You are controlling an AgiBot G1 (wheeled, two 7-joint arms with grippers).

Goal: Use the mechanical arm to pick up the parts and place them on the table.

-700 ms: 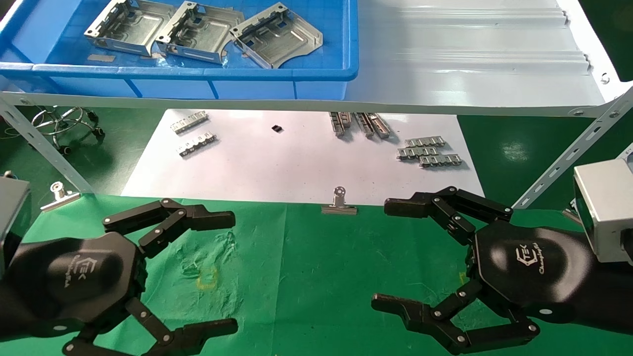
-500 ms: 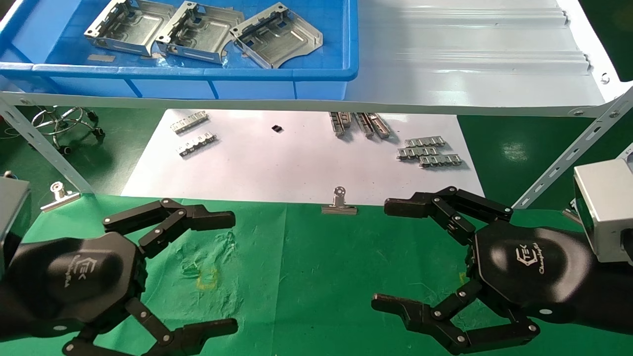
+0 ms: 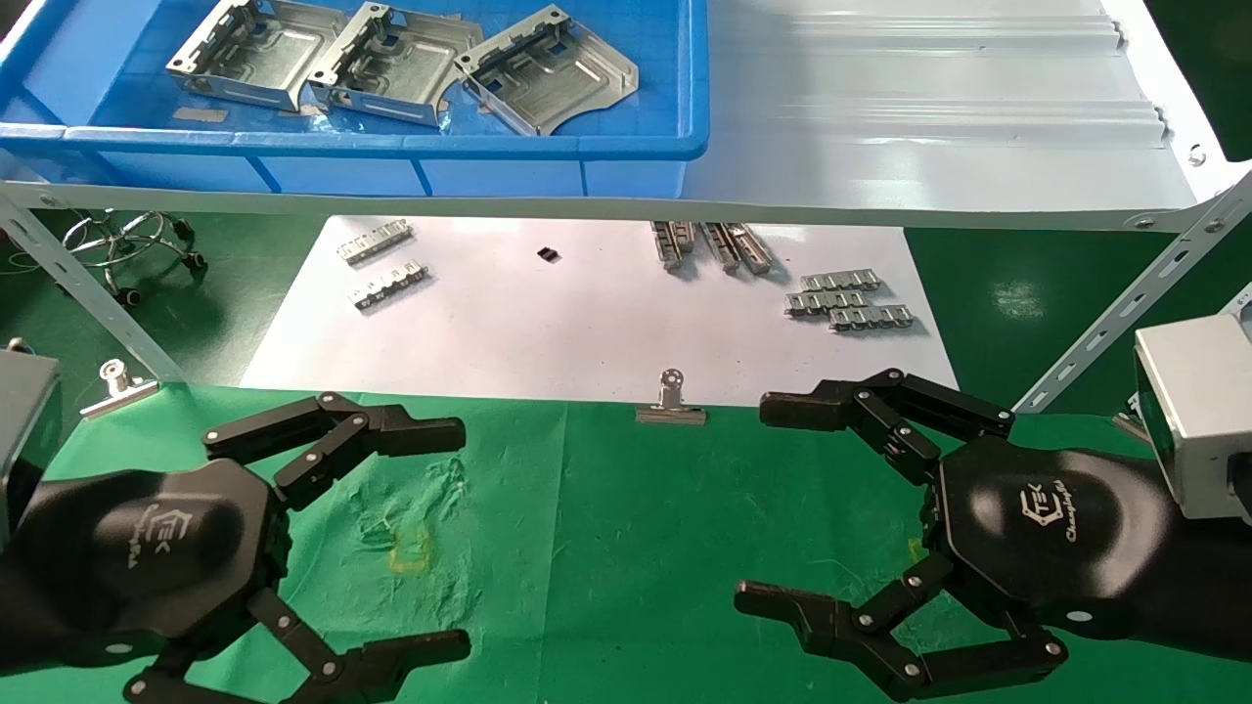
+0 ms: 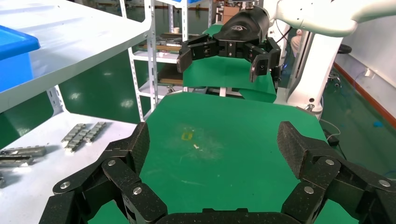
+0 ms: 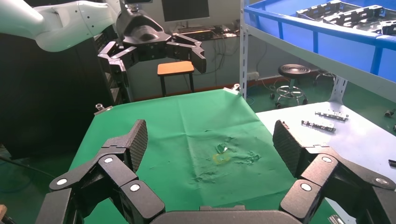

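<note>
Table (image 3: 606,548): a broad flat surface covered in wrinkled bright green cloth is seen; a faint yellow mark (image 3: 411,557) is located between the two grippers, nearer the left one. No part is found on it.
Shelf (image 3: 929,117): a pale grey ribbed deck is carried above and behind the table on perforated angle struts.
Bin (image 3: 548,147): a blue plastic tray is set on the left portion of the shelf.
White sheet (image 3: 587,323): it is laid below the shelf, beyond the far edge of the cloth; small silver linked strips (image 3: 849,301) are scattered on it.
Mechanical arm (image 3: 147,557): the left gripper (image 3: 460,538) is held high over the near left of the table, its black jointed fingers spread wide with nothing between them.
Right gripper (image 3: 753,504): it is held over the near right of the table, spread wide and empty.
Parts (image 3: 396,61): three silver stamped plates with upturned flanges, rectangular cutouts and a curved notch are lying side by side in the bin, well apart from both grippers.
Binder clip (image 3: 671,403): it is fastened on the far edge of the cloth.
Left wrist view: the right gripper (image 4: 219,58) is shown from the front; the parts are not shown.
Right wrist view: the left gripper (image 5: 154,51) and the parts (image 5: 348,11) in the bin are shown.
</note>
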